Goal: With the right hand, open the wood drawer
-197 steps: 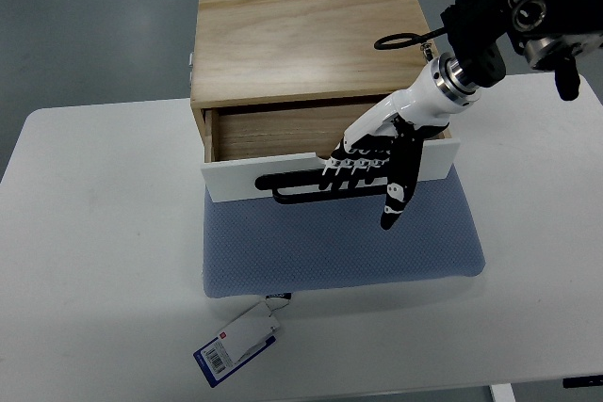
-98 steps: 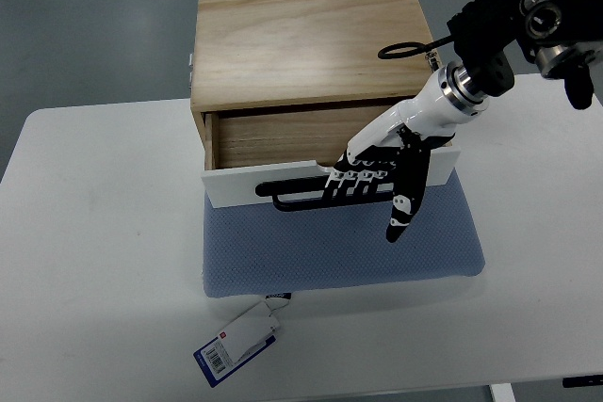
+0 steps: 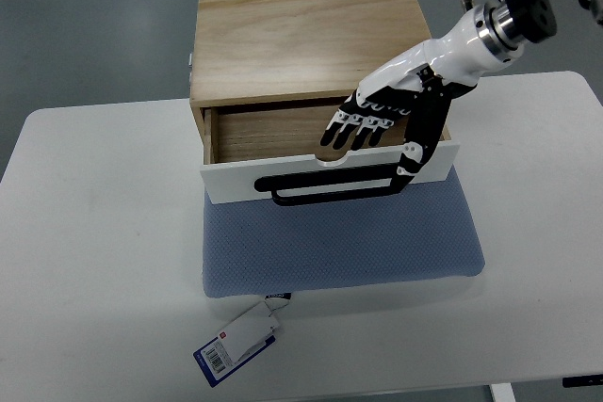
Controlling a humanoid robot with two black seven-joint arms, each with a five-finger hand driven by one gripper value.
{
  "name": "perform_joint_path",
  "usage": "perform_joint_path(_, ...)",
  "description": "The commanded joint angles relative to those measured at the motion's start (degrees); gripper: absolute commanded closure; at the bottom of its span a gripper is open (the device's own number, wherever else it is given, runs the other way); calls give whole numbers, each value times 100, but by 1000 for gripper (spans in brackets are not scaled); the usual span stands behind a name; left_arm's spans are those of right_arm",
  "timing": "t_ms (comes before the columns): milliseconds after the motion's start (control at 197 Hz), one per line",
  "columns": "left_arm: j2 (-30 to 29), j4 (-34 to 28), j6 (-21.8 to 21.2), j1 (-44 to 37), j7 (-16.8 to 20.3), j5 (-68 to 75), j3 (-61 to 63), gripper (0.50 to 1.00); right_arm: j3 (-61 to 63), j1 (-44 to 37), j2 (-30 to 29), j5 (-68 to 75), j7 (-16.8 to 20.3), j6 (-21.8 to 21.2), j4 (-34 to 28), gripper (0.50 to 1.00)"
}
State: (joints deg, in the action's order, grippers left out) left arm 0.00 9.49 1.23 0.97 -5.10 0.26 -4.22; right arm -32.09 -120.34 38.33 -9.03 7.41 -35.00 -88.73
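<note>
One hand works: the right hand, fingers spread and holding nothing, hangs above the drawer, clear of its black handle. That drawer stands partly out of the wood box, its white front over the blue mat on the table. If more opening is wanted, the fingers must hook the handle again; a loose catch could slip off, or a hard tug could drag the box forward along the mat
</note>
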Motion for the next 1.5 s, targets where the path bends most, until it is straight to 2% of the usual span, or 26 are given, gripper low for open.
perform_joint_path(0, 0, 0, 0, -1, 0, 0, 0, 500, 203, -16, 262, 86, 6, 0, 23, 581)
perform_joint_path(71, 0, 0, 0, -1, 0, 0, 0, 500, 519, 54, 710, 121, 6, 0, 102, 581)
perform_joint_path(122, 0, 0, 0, -1, 0, 0, 0, 500, 519, 55, 711, 121, 6, 0, 102, 581)
perform_joint_path(127, 0, 0, 0, -1, 0, 0, 0, 500, 719, 142, 937, 130, 6, 0, 172, 581)
perform_joint_path(188, 0, 0, 0, -1, 0, 0, 0, 500, 1055, 379, 1246, 156, 6, 0, 278, 583)
perform_joint_path(234, 0, 0, 0, -1, 0, 0, 0, 500, 1055, 380, 1247, 156, 6, 0, 278, 583)
perform_joint_path(239, 0, 0, 0, -1, 0, 0, 0, 500, 1429, 641, 1464, 191, 6, 0, 365, 583)
perform_joint_path(305, 0, 0, 0, -1, 0, 0, 0, 500, 1943, 1083, 1783, 191, 6, 1, 445, 585)
perform_joint_path(427, 0, 0, 0, -1, 0, 0, 0, 500, 3163, 2181, 2108, 191, 15, 1029, 647, 585)
perform_joint_path(452, 0, 0, 0, -1, 0, 0, 0, 500, 3383, 2391, 2108, 182, 15, 1178, 699, 583)
perform_joint_path(503, 0, 0, 0, -1, 0, 0, 0, 500, 3384, 2392, 2108, 182, 15, 1179, 700, 583)
perform_joint_path(508, 0, 0, 0, -1, 0, 0, 0, 500, 3915, 2906, 2117, 174, 15, 1501, 882, 585)
perform_joint_path(569, 0, 0, 0, -1, 0, 0, 0, 500, 4457, 3430, 2108, 156, 15, 1768, 1060, 585)
perform_joint_path(706, 0, 0, 0, -1, 0, 0, 0, 500, 5721, 4606, 1933, 94, 15, 2216, 1473, 583)
perform_joint_path(757, 0, 0, 0, -1, 0, 0, 0, 500, 5722, 4607, 1932, 94, 15, 2216, 1473, 583)
perform_joint_path(762, 0, 0, 0, -1, 0, 0, 0, 500, 6122, 4999, 1802, 86, 15, 2356, 1673, 583)
perform_joint_path(818, 0, 0, 0, -1, 0, 0, 0, 500, 6521, 5354, 1643, 77, 15, 2462, 1903, 581)
perform_joint_path(884, 0, 0, 0, -1, 0, 0, 0, 500, 6584, 5425, 1616, 77, 15, 2471, 1948, 581)
perform_joint_path(889, 0, 0, 0, -1, 0, 0, 0, 500, 6932, 5720, 1442, 51, 15, 2489, 2226, 579)
perform_joint_path(960, 0, 0, 0, -1, 0, 0, 0, 500, 7076, 5838, 1370, 42, 15, 2480, 2343, 576)
perform_joint_path(976, 0, 0, 0, -1, 0, 0, 0, 500, 7479, 6145, 1150, 24, 15, 2445, 2615, 572)
perform_joint_path(1138, 0, 0, 0, -1, 0, 0, 0, 500, 8324, 6822, 693, 24, -29, 2436, 2932, 568)
perform_joint_path(1250, 0, 0, 0, -1, 0, 0, 0, 500, 8851, 7253, 280, -28, -319, 2436, 3187, 568)
perform_joint_path(1392, 0, 0, 0, -1, 0, 0, 0, 500, 9044, 7481, -28, -187, -503, 2471, 3398, 568)
perform_joint_path(1453, 0, 0, 0, -1, 0, 0, 0, 500, 9176, 7587, -221, -187, -793, 2506, 3468, 568)
perform_joint_path(1494, 0, 0, 0, -1, 0, 0, 0, 500, 9176, 7587, -221, -187, -793, 2506, 3468, 568)
